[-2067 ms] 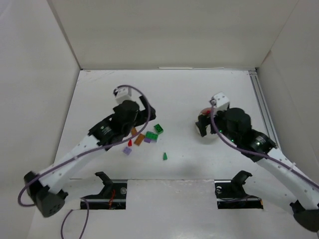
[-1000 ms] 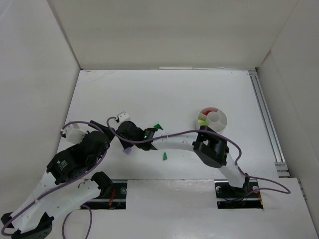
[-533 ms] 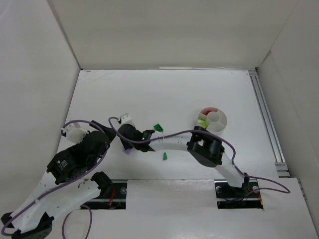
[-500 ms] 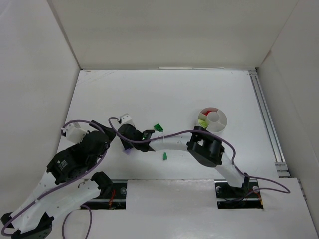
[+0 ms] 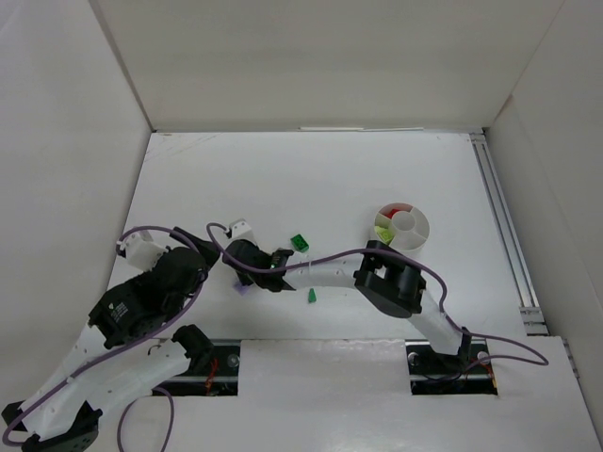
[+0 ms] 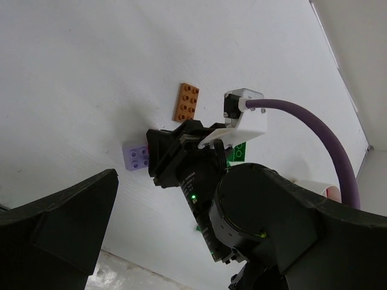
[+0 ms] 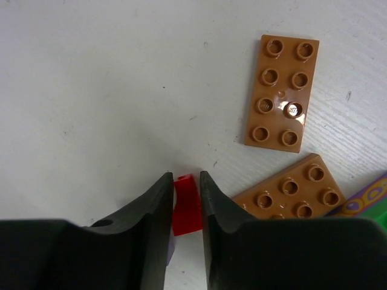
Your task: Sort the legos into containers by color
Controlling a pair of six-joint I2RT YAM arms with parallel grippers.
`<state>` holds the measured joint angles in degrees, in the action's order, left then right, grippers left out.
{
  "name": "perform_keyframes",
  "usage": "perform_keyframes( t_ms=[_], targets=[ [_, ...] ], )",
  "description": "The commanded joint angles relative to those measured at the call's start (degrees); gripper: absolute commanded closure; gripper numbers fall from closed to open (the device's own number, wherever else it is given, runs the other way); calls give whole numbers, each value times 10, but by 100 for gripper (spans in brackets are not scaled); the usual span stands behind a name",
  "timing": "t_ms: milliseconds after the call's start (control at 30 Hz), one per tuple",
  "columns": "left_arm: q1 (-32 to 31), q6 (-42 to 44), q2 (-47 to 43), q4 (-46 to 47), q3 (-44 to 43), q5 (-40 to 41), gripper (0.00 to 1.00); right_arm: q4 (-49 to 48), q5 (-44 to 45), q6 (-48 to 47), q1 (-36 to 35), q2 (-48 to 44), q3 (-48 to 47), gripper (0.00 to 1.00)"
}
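My right gripper [image 7: 186, 181] points down at the table with its fingers shut on a small red lego [image 7: 187, 206]. Two orange-brown plates [image 7: 282, 90] [image 7: 290, 190] lie just right of it, with lilac [image 7: 369, 196] and green at the frame edge. From above, the right arm reaches far left to the lego pile [image 5: 247, 268]. A green brick [image 5: 300, 243], a small green piece [image 5: 310, 296] and a lilac brick [image 5: 240, 284] lie around it. My left gripper [image 6: 199, 205] is open and drawn back at the lower left, empty. The white divided dish [image 5: 415, 235] holds red and lime pieces.
The right arm's forearm and purple cable [image 5: 330, 259] stretch across the table's middle. White walls enclose the table on three sides. A metal rail [image 5: 504, 235] runs along the right edge. The arm bases sit at the near edge.
The right gripper's fingers have closed in on the red lego. The right wrist moved far left and down to the lego pile. The left arm has stayed back.
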<state>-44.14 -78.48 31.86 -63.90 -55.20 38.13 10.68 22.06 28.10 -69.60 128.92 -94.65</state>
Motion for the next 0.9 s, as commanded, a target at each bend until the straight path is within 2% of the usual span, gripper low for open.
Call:
perform_keyframes(
  t_ms=[0,133,433,567,867],
  targets=[
    [0,3,9,18,2,10,0,19,-9,2,-13,-17,15,72],
    [0,3,9,18,2,10,0,14,-4,2,-13,-41,15,82],
    [0,28,26,40,7,-8,0,8,11,-26,-7,-103,10,85],
    [0,46,26,67,13,-18,0,8,6,-26,26,-132,44,86],
    [0,117,83,143,19,-57,0,2,18,-64,127,-281,143,86]
  ],
)
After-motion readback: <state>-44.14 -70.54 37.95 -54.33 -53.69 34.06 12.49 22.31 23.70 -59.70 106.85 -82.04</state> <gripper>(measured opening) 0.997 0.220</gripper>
